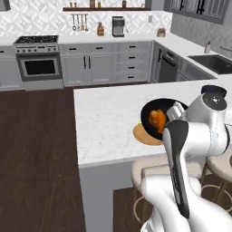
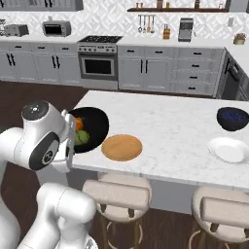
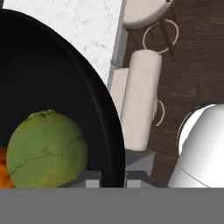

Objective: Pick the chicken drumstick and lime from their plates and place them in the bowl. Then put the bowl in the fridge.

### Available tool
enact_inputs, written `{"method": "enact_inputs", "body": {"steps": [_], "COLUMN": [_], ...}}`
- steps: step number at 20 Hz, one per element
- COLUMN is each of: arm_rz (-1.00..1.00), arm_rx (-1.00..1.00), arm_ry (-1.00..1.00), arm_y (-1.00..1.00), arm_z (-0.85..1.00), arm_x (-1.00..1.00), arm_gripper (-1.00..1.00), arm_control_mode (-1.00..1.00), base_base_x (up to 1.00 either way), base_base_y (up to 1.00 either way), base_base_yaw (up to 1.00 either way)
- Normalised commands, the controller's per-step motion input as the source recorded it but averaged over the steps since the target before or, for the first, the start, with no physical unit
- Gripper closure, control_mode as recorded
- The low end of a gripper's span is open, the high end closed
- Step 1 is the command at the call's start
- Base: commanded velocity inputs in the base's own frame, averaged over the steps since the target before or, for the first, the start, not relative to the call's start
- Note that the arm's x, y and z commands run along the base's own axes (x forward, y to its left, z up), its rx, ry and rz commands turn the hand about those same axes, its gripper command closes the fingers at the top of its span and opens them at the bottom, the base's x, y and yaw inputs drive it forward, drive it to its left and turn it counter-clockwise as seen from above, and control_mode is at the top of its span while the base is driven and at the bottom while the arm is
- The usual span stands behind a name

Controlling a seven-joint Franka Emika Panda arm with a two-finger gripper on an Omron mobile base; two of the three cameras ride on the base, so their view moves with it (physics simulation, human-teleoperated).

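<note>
One glossy black round bowl (image 3: 52,87) rim clamped between fingers (image 3: 92,180), dimpled lime (image 3: 46,148), orange-brown drumstick (image 1: 157,120) inside

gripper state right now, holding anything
gripper: shut on the rim of the black bowl, which holds the lime and drumstick.

A white marble kitchen island (image 2: 170,121) with pale cushioned stools (image 2: 116,194) stands on a dark wood floor (image 1: 36,149), facing grey cabinets (image 2: 146,68), a steel oven (image 2: 98,65), a patterned white wall (image 2: 112,22) and a sink (image 1: 213,62).
</note>
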Motion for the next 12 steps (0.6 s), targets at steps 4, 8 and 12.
{"method": "enact_inputs", "body": {"steps": [4,8,12], "arm_rz": [0.0,0.0,0.0], "arm_rx": [0.0,0.0,0.0], "arm_ry": [0.0,0.0,0.0], "arm_y": [0.0,0.0,0.0], "arm_z": [0.0,0.0,0.0], "arm_x": [0.0,0.0,0.0], "arm_gripper": [1.0,1.0,1.0], "arm_control_mode": [1.0,1.0,1.0], "base_base_x": [-1.0,-0.82,-0.36], "base_base_y": [0.96,1.0,1.0], "base_base_yaw": [0.01,0.13,0.16]}}
